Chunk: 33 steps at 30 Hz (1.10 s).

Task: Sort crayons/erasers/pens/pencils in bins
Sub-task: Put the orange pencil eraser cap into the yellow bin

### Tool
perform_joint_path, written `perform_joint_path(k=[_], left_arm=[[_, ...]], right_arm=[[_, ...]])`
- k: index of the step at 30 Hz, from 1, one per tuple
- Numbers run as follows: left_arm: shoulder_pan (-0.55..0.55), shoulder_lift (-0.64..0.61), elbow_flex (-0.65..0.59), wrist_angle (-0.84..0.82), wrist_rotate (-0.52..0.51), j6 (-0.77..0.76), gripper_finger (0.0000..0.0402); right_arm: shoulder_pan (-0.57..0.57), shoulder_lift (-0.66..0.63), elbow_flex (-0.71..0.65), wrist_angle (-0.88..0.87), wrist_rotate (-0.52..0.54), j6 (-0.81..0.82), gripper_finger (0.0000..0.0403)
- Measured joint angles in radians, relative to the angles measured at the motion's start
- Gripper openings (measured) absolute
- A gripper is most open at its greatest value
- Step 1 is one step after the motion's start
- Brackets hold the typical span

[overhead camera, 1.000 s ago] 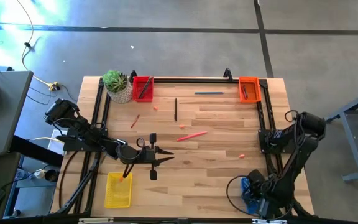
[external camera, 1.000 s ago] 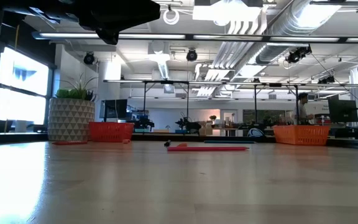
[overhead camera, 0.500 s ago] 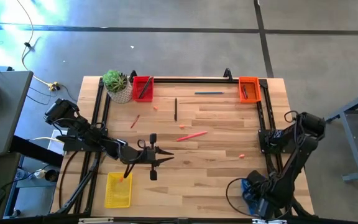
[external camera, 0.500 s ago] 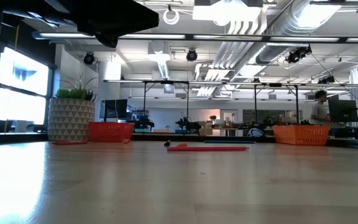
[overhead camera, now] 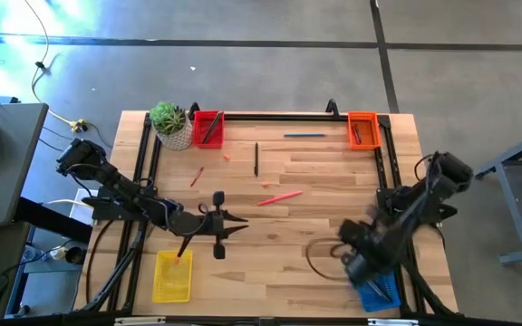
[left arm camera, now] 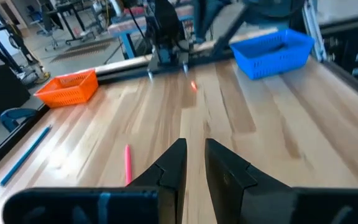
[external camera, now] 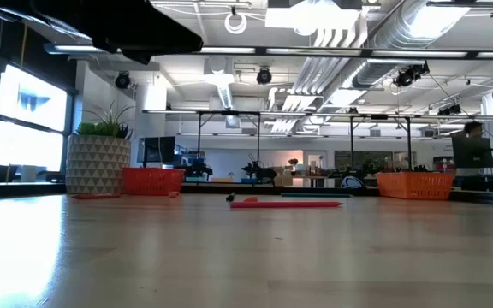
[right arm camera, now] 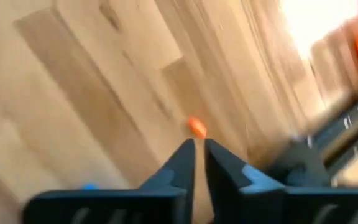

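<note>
We are looking down on a pale wooden plank tabletop [overhead camera: 315,172] framed by black rails. The left gripper [overhead camera: 241,228] is hovering over the near-left part of the tabletop, at about 8 o'clock from its centre; its wrist view is showing the two dark fingers [left arm camera: 174,163] nearly closed, a thin gap between them and nothing held. The right gripper [overhead camera: 343,237] is hanging at about 4 o'clock, smeared in the overhead view; its own camera is showing its fingers [right arm camera: 184,160] almost together and empty, pointing toward a short red-orange eraser lying on the wood.

The yellow mesh plastic bin [overhead camera: 172,275] is sitting at 7 o'clock with one small orange piece inside, too small to identify. The blue mesh bin [overhead camera: 377,289] at 5 o'clock is partly hidden under the right arm. The red mesh bin [overhead camera: 208,128] at 11 o'clock and the orange mesh bin [overhead camera: 362,129] at 1 o'clock are each holding thin sticks we cannot make out. A second tiny orange eraser is lying near the red bin. A long pink-red stick [overhead camera: 280,196] is lying near the centre, a long dark stick [overhead camera: 256,158] at 12 o'clock, a long blue stick [overhead camera: 304,136] beyond it, and a thin reddish stick [overhead camera: 197,176] at 10 o'clock. A white pot with a green plant [overhead camera: 171,124] is standing beside the red bin.
</note>
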Motion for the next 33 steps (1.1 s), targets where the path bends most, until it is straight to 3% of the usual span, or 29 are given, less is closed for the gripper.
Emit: perform_joint_path(k=[3,7,11,15,22,28,33], left_arm=[[0.0,0.0,0.0,-0.044,0.0,-0.002,0.0046],[0.0,0.0,0.0,-0.081,0.0,-0.023,0.0046],[0.0,0.0,0.0,-0.12,0.0,-0.03,0.0035],[0.006,0.0,-0.002,-0.144,0.016,-0.055,0.0007],[0.129,0.042,-0.036,-0.142,0.099,-0.088,0.0001],[0.379,0.129,-0.002,-0.103,0.349,-0.111,0.0],[0.516,0.242,0.083,-0.11,0.446,-0.096,0.0003]], right_arm=[[-0.127,-0.058,-0.1,0.165,0.04,-0.215,0.0008],[-0.316,-0.126,-0.232,0.531,0.065,-0.509,0.0008],[-0.482,-0.133,-0.336,0.915,0.004,-0.798,0.0002],[-0.598,-0.103,-0.407,1.196,-0.067,-0.978,0.0003],[-0.658,-0.073,-0.518,1.439,-0.085,-1.067,0.0],[-0.656,-0.073,-0.603,1.558,-0.085,-1.043,0.0],[-0.65,-0.073,-0.623,1.624,-0.08,-1.062,0.0]])
